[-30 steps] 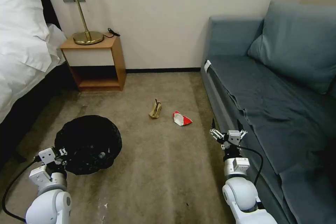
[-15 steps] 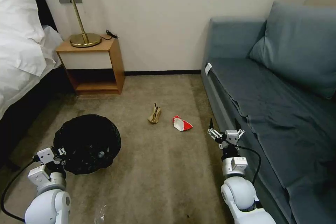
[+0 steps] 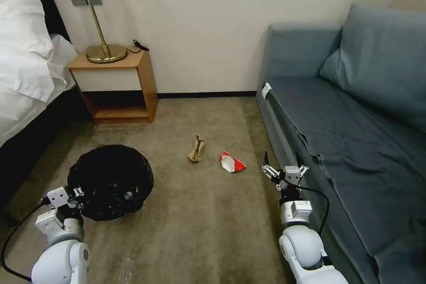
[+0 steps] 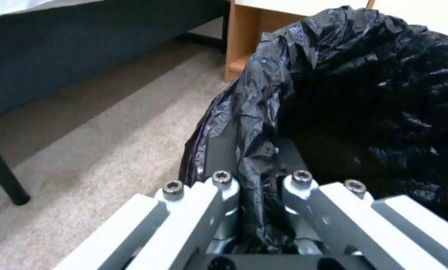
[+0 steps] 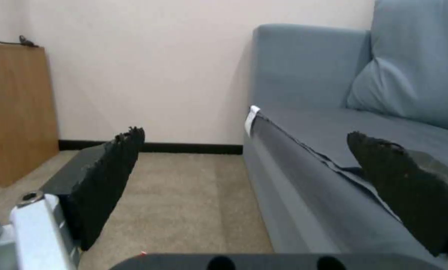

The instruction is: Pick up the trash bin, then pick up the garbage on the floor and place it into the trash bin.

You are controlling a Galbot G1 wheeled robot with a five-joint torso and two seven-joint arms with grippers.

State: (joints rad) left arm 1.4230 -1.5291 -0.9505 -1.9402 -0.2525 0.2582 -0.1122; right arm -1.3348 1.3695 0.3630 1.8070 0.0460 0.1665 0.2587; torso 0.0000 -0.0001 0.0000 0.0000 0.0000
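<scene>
Left hand [image 4: 256, 210] pinches the trash bin [image 3: 111, 182] rim; right hand [image 3: 284, 169], spread empty, should approach the red-and-white carton [image 3: 231, 162] squarely.

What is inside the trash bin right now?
The trash bin, held at its rim by the left tool, shows crinkled black bag lining and one small pale round spot inside. The dark interior hides anything else. The right tool hangs open beside the sofa.

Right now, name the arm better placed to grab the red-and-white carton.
Right. The right gripper is open, empty and near the carton. The left gripper is shut on the bin's bag rim.
</scene>
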